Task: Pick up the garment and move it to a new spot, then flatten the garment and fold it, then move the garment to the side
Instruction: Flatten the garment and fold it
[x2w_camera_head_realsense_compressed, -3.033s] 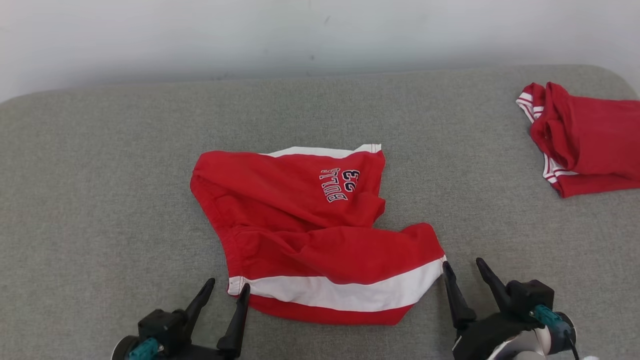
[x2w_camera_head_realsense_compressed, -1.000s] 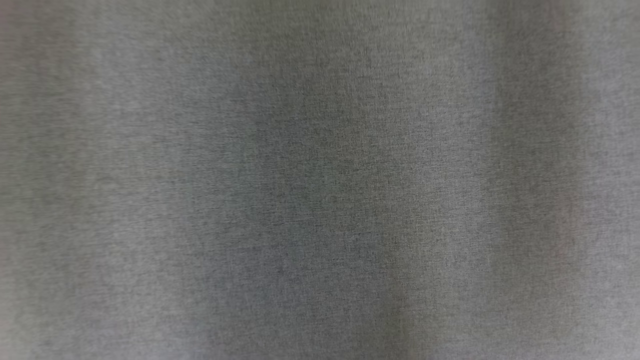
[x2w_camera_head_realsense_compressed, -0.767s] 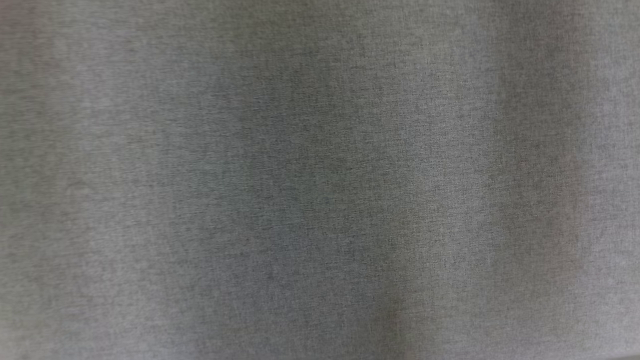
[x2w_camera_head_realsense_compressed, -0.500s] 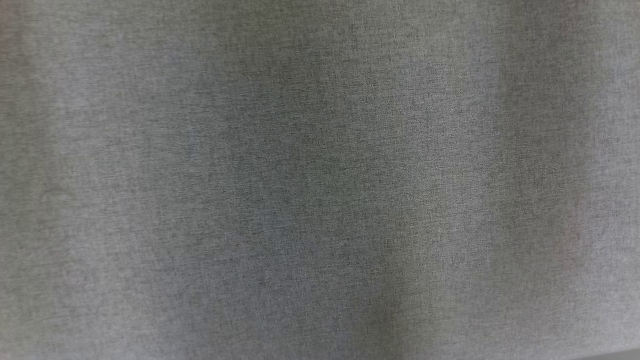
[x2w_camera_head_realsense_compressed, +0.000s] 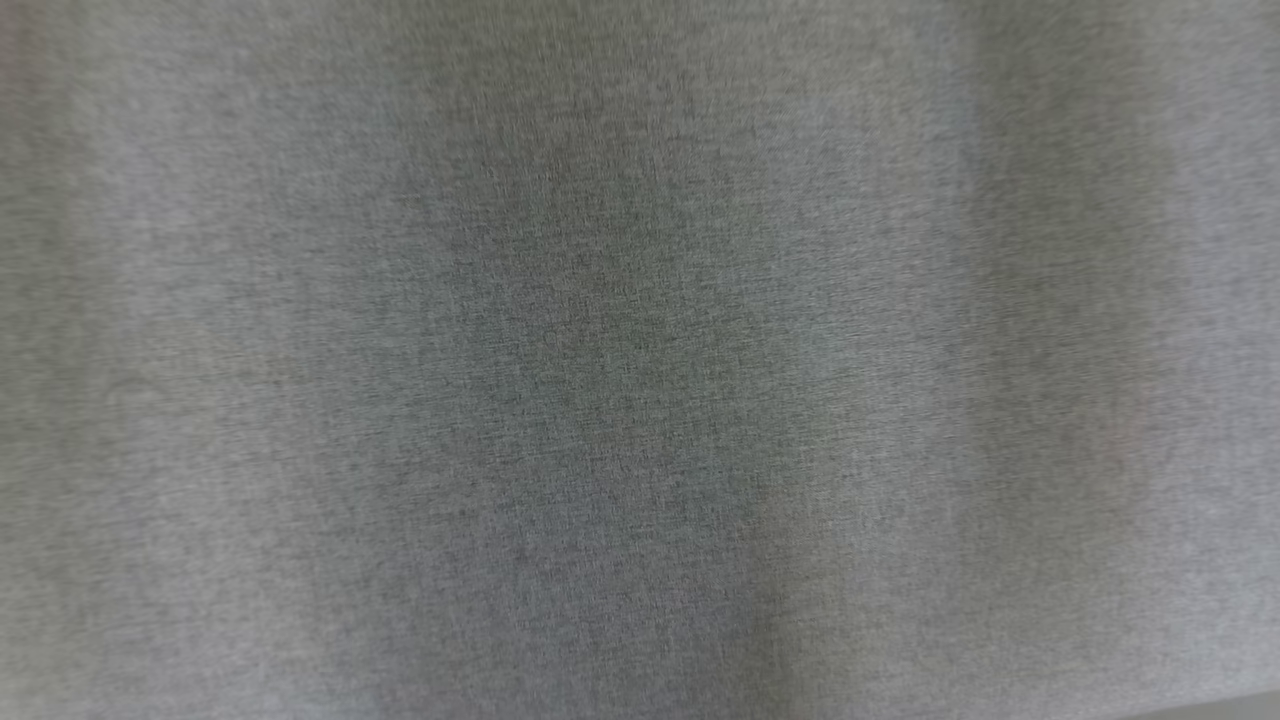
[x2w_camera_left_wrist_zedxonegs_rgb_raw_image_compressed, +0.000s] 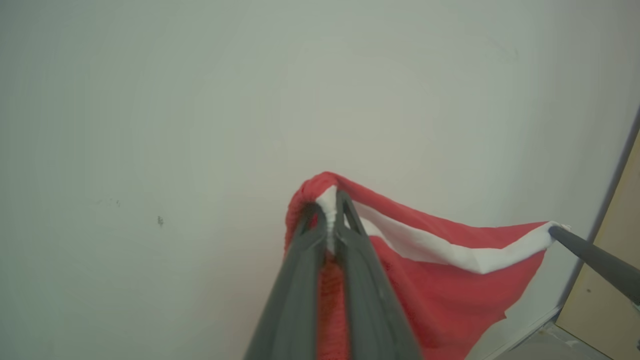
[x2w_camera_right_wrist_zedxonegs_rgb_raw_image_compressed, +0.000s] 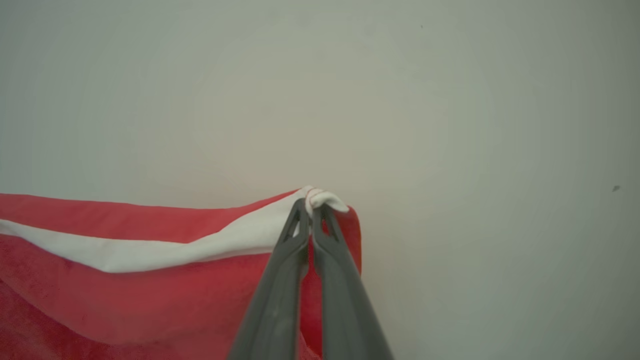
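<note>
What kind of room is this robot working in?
Likely a plain indoor test room: a bare pale wall, a grey cloth surface, and a red garment held up between the left pincer and right pincer.

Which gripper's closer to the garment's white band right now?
Neither, it's a tie. The left gripper is shut on one end of the white band, the right gripper on the other end. The garment hangs between them.
</note>
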